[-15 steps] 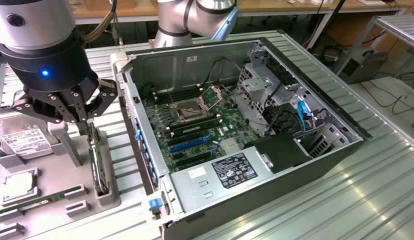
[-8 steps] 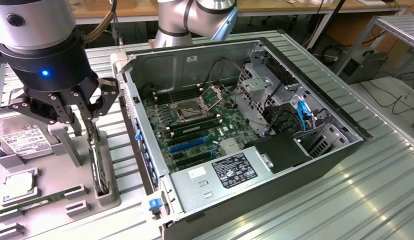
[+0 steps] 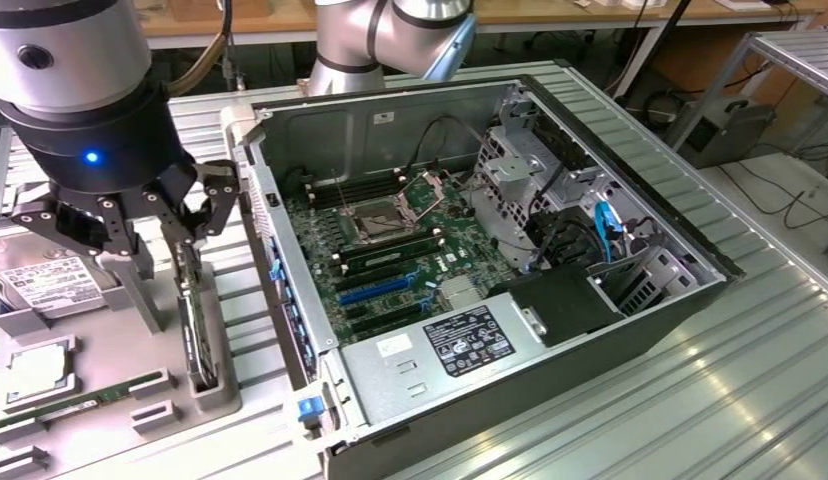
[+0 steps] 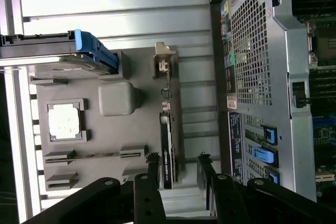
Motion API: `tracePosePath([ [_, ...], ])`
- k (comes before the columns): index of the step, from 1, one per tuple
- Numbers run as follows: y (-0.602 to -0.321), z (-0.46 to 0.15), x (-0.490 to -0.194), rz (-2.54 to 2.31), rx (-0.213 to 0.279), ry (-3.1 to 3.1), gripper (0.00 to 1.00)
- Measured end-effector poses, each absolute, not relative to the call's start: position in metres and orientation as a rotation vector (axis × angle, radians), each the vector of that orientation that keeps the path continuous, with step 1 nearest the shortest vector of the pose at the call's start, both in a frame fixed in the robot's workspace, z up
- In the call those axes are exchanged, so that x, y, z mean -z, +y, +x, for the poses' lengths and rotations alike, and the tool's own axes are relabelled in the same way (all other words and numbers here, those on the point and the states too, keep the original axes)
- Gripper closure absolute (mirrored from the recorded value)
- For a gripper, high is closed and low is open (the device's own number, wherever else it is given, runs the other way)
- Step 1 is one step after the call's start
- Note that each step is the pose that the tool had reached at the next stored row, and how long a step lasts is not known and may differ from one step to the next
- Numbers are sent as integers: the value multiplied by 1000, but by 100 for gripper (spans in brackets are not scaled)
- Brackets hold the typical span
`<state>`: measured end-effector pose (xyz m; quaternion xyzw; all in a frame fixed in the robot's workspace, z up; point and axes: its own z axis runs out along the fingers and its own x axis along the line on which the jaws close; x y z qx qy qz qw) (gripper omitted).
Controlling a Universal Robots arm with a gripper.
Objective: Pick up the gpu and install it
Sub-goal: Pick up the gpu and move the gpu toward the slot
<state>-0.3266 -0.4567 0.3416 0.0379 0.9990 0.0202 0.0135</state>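
The gpu (image 3: pixel 194 315) is a thin dark card standing on edge in a slot of the grey fixture tray (image 3: pixel 114 345), at the exterior view's left beside the open computer case (image 3: pixel 654 310). In the wrist view the gpu (image 4: pixel 167 150) shows as a narrow dark strip with its silver bracket (image 4: pixel 163 62) at the far end. My gripper (image 3: pixel 167 235) hangs just above the card and is open. Its black fingertips (image 4: pixel 153 162) stand on either side of the card's near end, and my gripper (image 4: pixel 177 161) holds nothing.
On the tray lie a hard drive (image 3: pixel 47 282), a CPU (image 3: pixel 34 365) and a green memory stick (image 3: pixel 81 400). The motherboard's blue expansion slots (image 3: pixel 374 290) lie inside the case, near its rear wall (image 4: pixel 252 77). Ribbed metal table (image 3: pixel 681 400) surrounds everything.
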Motion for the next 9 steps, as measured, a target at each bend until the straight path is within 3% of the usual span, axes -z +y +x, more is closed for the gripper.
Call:
tracePosePath([
  [9,-452,-338,-320,117,-63,3112,58],
])
